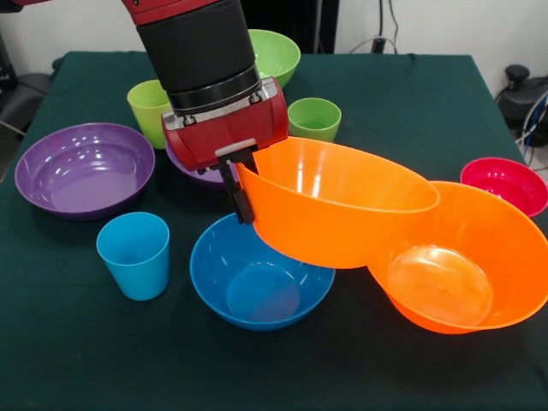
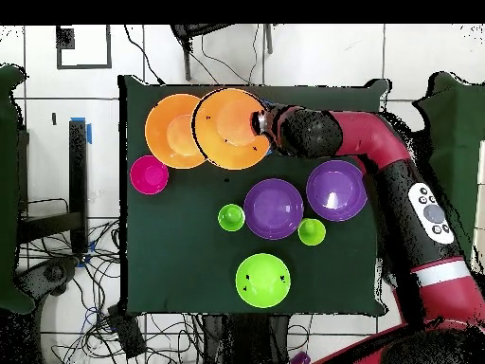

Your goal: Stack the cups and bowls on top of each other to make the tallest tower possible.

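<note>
My gripper (image 1: 241, 187) is shut on the rim of a big orange bowl (image 1: 342, 205), which hangs tilted above the table. That bowl overlaps the blue bowl (image 1: 257, 278) below it and the second orange bowl (image 1: 467, 261) to its right. From overhead, the gripper (image 2: 258, 123) holds the orange bowl (image 2: 230, 128) beside the other orange bowl (image 2: 170, 131). A sky blue cup (image 1: 134, 254) stands left of the blue bowl. No nested stack shows on the table.
On the dark green table (image 1: 411, 94) stand a purple bowl (image 1: 86, 167), a second purple bowl (image 1: 195, 174) partly behind the gripper, a yellow-green cup (image 1: 147, 110), a ridged green cup (image 1: 314, 118), a green bowl (image 1: 276, 53) and a small red bowl (image 1: 505, 184).
</note>
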### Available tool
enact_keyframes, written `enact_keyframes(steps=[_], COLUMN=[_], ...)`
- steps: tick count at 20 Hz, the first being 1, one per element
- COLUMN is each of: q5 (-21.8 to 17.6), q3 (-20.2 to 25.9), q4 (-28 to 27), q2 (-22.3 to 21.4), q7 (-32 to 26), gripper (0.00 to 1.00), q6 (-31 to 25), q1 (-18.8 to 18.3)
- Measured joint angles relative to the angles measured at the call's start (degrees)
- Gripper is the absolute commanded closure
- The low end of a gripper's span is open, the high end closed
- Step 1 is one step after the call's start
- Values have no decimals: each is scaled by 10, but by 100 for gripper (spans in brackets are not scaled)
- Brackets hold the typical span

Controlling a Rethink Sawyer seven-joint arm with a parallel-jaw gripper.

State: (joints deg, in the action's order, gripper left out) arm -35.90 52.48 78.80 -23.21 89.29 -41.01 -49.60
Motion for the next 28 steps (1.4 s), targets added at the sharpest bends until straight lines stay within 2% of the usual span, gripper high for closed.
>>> enact_keyframes(steps=[16, 28], q5=[-5, -9], q3=[-20, -23], q4=[0, 0], q2=[2, 5], q7=[0, 0], gripper=[100, 100], q6=[0, 0], q1=[-3, -19])
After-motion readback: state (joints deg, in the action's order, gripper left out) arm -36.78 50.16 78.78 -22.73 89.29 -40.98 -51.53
